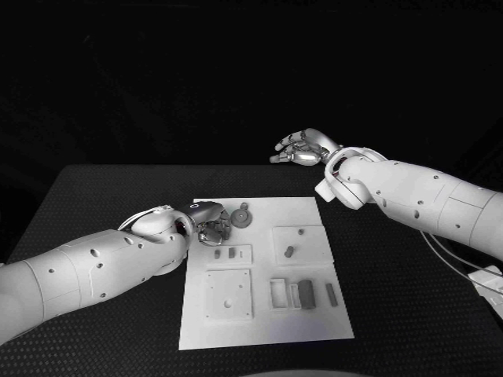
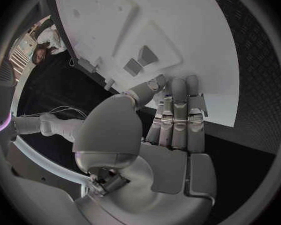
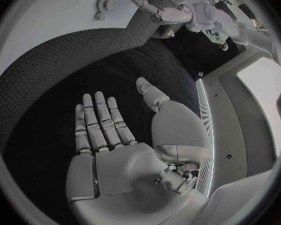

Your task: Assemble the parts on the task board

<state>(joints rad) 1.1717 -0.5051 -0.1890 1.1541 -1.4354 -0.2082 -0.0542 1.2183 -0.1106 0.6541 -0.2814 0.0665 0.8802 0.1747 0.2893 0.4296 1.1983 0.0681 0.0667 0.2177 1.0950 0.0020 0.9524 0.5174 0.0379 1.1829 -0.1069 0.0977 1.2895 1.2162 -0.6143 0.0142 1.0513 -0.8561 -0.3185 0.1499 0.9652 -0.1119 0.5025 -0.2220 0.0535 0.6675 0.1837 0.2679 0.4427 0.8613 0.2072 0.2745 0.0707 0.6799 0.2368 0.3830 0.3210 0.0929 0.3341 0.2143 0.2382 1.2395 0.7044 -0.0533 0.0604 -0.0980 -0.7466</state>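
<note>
The white task board (image 1: 263,322) lies in the middle of the black table. A grey gear-shaped part (image 1: 241,214) lies at its far left corner. My left hand (image 1: 207,221) hovers just beside that gear, fingers pointing down at the board, with nothing in them. In the left wrist view its fingers (image 2: 178,115) reach out straight over the board's edge (image 2: 197,45), short of two small grey parts (image 2: 140,60). My right hand (image 1: 302,148) hangs raised beyond the board's far edge, palm flat and fingers (image 3: 97,125) spread, empty. The right wrist view also catches the gear (image 3: 107,1) and my left hand (image 3: 159,7).
On the board stand a raised block with a small peg part (image 1: 288,251), a low plate with two small parts (image 1: 223,254), a square plate with holes (image 1: 229,294), a frame (image 1: 280,293) and two long bars (image 1: 308,292). Cables (image 1: 467,267) trail at the right.
</note>
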